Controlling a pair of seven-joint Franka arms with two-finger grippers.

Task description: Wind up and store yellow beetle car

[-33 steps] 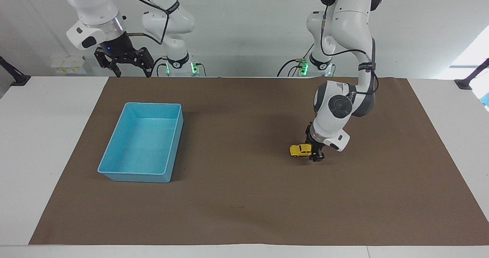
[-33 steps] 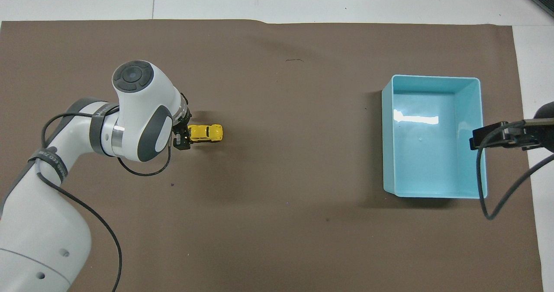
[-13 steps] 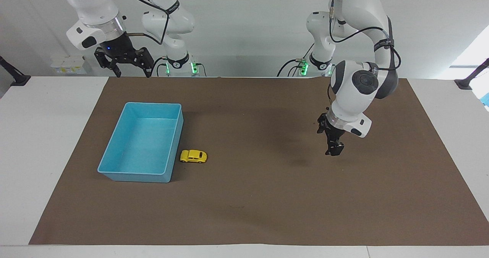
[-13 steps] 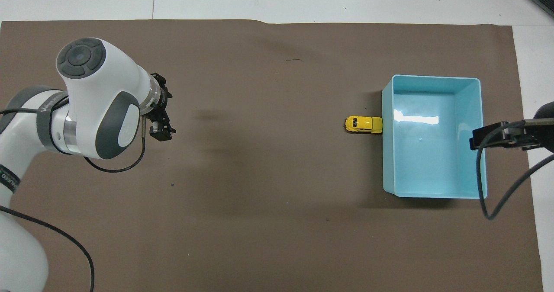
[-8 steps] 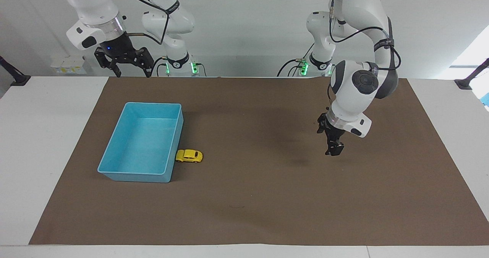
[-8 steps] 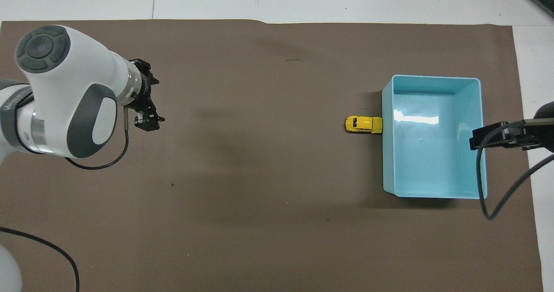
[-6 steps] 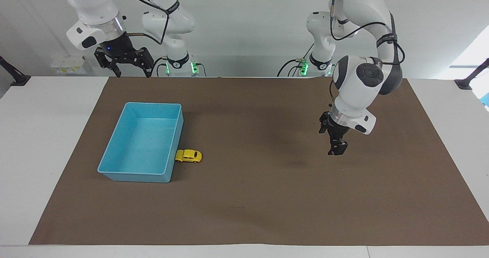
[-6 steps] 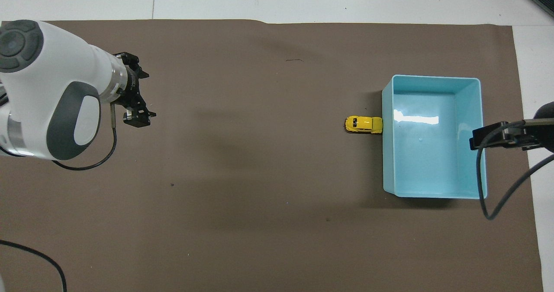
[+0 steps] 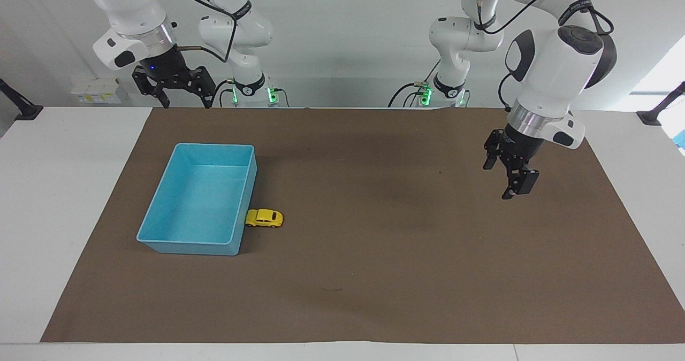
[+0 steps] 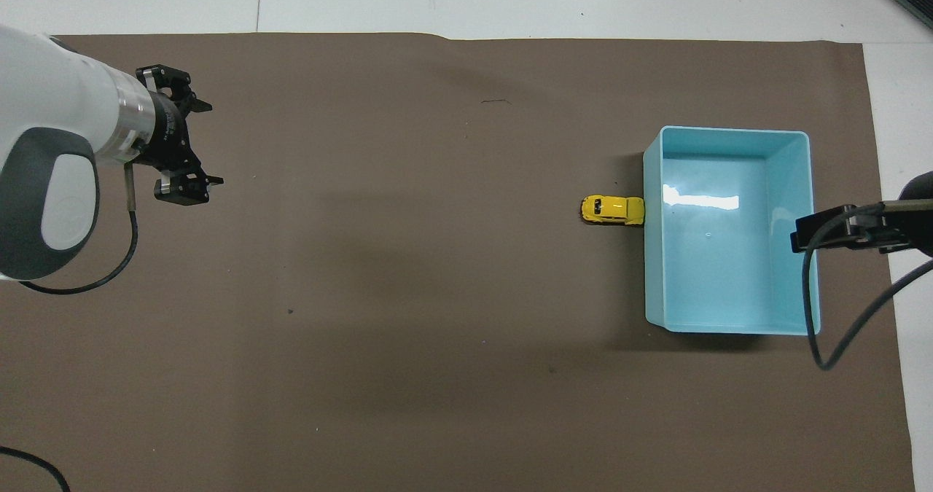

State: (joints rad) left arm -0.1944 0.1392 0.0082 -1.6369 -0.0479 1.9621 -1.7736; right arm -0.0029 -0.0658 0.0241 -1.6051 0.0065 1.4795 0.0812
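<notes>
Facing view: the yellow beetle car (image 9: 264, 218) sits on the brown mat (image 9: 374, 275), nose against the outer wall of the blue bin (image 9: 160, 238), toward the right arm's end of the table. It looks light, hard and smooth, and it rolls; a pinch across its flanks seems safest. The left gripper (image 9: 508, 176) hangs over the mat's other end, fingers apart, empty. The right gripper (image 9: 176, 91) waits high above the bin's outer side, fingers apart.

Overhead view: the car (image 10: 613, 210) touches the bin (image 10: 794, 142) wall. The left gripper (image 10: 178, 138) is spread; the right gripper is mostly cut off at the picture's edge. Any winding mechanism is too small to see.
</notes>
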